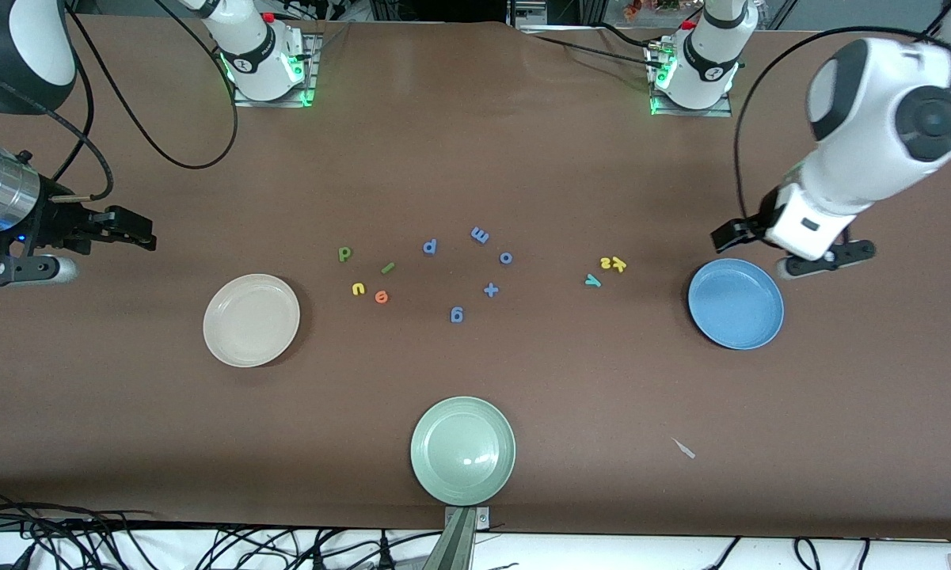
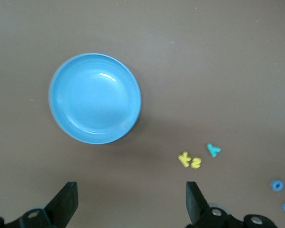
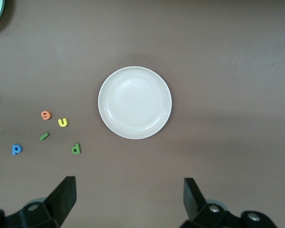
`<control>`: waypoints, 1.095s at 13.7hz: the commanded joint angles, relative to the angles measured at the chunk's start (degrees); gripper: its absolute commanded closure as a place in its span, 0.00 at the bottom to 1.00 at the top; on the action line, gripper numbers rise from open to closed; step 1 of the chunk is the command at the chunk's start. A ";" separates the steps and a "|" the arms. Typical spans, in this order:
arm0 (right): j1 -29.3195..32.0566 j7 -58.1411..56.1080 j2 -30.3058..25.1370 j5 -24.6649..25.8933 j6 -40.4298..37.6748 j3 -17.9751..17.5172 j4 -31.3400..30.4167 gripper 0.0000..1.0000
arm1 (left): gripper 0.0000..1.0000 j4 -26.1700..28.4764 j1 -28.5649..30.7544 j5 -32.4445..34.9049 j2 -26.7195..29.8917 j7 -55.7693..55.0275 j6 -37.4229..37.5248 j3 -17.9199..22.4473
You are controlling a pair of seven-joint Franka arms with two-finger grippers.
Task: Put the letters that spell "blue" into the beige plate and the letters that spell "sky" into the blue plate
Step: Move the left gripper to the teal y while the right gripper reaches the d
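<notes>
Front view: pale green plate [image 1: 462, 450] at the desk's near edge. Beige plate [image 1: 251, 320] and blue plate [image 1: 735, 303] empty, toward opposite ends. Orange e [image 1: 381, 297], yellow u [image 1: 357, 289], dark green bar [image 1: 387, 268] lying diagonally, olive p [image 1: 344, 253] beside the beige plate. Teal y [image 1: 592, 279], then yellow k and s [image 1: 614, 264] touching, beside the blue plate. Left gripper [image 1: 792, 249] and right gripper [image 1: 123, 229] both open, hovering, holding nothing.

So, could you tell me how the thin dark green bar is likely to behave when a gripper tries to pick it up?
The dark green bar lies flat and thin, so fingers may skid over it. It looks tiny, probably very light, and may slide when nudged.
</notes>
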State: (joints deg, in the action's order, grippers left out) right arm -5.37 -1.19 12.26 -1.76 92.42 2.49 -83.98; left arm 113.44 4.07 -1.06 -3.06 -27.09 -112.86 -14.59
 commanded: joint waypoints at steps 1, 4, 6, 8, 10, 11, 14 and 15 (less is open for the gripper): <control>0.19 0.05 -3.20 -0.61 3.45 -1.00 -5.91 0.00 | 0.00 9.32 0.24 -1.31 1.83 -10.65 -9.98 -4.20; 0.19 0.05 -3.56 -0.70 4.79 -1.70 -7.42 0.00 | 0.00 12.95 0.06 -1.40 -0.35 -23.85 -16.60 -5.97; 0.19 0.05 -3.47 -0.78 7.41 -2.67 -9.43 0.00 | 0.00 12.51 -0.99 -1.40 -3.52 -32.97 -17.21 -5.97; 0.19 2.67 -3.82 -0.35 10.22 -3.89 -12.07 0.00 | 0.00 11.89 -3.09 -1.31 -8.08 -46.93 -20.89 -5.97; 0.19 3.48 -3.30 -0.26 10.94 -4.78 -13.05 0.00 | 0.00 10.84 -4.50 -0.79 -12.22 -53.83 -23.71 -5.97; -0.16 3.48 -3.21 -0.26 11.29 -5.39 -14.09 0.00 | 0.00 10.92 -5.47 -0.78 -13.54 -55.68 -25.37 -5.89; -0.34 5.39 -3.03 -0.43 16.37 -8.20 -18.14 0.00 | 0.10 10.84 -7.93 -0.52 -16.53 -64.47 -30.22 -5.80; -0.60 8.28 -1.90 -0.43 18.13 -8.82 -19.10 0.00 | 0.13 10.84 -8.46 -0.43 -17.06 -64.92 -30.31 -5.71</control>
State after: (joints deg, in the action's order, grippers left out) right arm -5.67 3.42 10.82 -1.78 107.02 -5.02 -99.43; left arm 125.79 -2.84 -1.11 -18.64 -88.90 -142.76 -20.80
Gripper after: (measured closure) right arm 0.000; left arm 0.048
